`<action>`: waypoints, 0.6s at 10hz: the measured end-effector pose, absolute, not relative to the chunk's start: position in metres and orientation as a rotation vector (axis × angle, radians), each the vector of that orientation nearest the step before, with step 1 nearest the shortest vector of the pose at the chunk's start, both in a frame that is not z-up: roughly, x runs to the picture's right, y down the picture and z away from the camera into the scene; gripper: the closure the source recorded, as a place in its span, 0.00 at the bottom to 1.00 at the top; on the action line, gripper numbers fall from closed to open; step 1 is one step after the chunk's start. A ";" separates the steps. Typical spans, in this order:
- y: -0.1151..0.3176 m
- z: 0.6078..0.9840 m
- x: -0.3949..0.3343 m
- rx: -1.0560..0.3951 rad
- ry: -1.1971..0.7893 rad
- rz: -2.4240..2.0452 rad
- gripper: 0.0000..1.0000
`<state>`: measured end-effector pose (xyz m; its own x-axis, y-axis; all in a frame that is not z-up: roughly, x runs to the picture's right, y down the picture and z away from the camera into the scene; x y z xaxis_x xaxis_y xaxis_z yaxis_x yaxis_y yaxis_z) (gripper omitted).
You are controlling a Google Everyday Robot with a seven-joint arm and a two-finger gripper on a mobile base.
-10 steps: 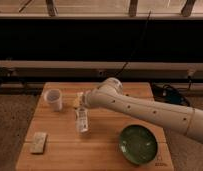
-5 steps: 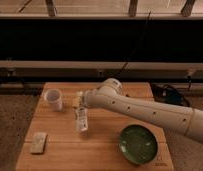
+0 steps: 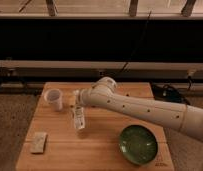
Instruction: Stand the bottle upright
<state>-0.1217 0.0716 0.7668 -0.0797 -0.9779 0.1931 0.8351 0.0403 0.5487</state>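
The bottle (image 3: 78, 120) is small and clear with a pale label. It hangs nearly upright, slightly tilted, over the wooden table (image 3: 100, 150), left of the middle. My gripper (image 3: 77, 101) comes in from the right on the white arm (image 3: 140, 107) and is right at the bottle's top end, shut on it. The cap is hidden by the gripper.
A white mug (image 3: 55, 98) stands at the table's back left, close to the gripper. A pale flat block (image 3: 39, 142) lies at the front left. A dark green bowl (image 3: 138, 144) sits at the front right. Dark cables lie on the floor to the right.
The bottle and gripper have shifted slightly left and the bottle hangs a little straighter. The mug, block and bowl have not moved.
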 end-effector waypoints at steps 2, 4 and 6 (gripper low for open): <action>0.071 0.767 -0.121 0.295 -0.621 -1.544 1.00; 0.063 0.761 -0.125 0.338 -0.584 -1.623 1.00; 0.050 0.749 -0.129 0.458 -0.544 -1.796 1.00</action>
<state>-0.1294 0.0497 0.7494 -0.2768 -0.9603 -0.0344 0.7796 -0.2454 0.5761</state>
